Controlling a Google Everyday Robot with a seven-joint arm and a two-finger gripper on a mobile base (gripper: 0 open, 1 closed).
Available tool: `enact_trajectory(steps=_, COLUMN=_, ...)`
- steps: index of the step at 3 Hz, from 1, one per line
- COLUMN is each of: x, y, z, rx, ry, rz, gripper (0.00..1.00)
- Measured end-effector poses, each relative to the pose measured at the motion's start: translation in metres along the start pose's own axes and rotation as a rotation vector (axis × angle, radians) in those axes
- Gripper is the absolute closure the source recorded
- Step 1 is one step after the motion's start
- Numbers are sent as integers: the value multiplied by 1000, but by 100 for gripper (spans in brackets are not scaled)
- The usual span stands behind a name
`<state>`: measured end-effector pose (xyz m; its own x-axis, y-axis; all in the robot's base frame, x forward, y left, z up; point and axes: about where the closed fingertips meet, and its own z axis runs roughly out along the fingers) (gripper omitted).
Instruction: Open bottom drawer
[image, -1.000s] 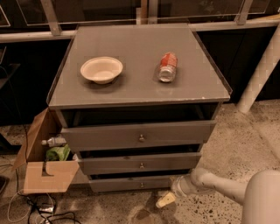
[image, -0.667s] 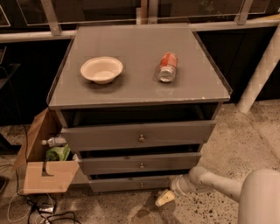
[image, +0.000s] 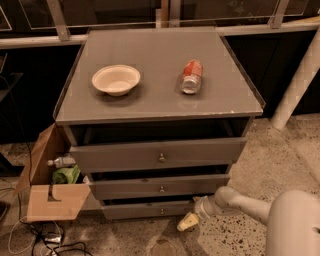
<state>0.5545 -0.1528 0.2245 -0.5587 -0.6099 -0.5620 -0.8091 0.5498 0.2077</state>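
The grey cabinet has three drawers. The bottom drawer (image: 150, 210) has the slimmest front and a small brass knob (image: 161, 211); it stands slightly out, with a dark gap above it. The middle drawer (image: 160, 187) and the tall top drawer (image: 157, 154) also stand a little out. My gripper (image: 186, 223) is low near the floor, just right of and below the bottom drawer's front, at the end of the white arm (image: 240, 205). It touches no knob that I can see.
A white bowl (image: 116, 79) and a red can (image: 191, 76) lying on its side rest on the cabinet top (image: 155, 60). An open cardboard box (image: 50, 185) with a bottle and green item stands at the left. Cables (image: 45, 240) lie on the floor.
The gripper and arm have shifted very slightly; the drawers look unchanged.
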Motion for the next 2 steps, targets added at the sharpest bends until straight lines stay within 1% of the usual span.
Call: enact_trajectory(steps=2, x=0, y=-14, z=12, rx=13, ry=11, rz=0, gripper=0)
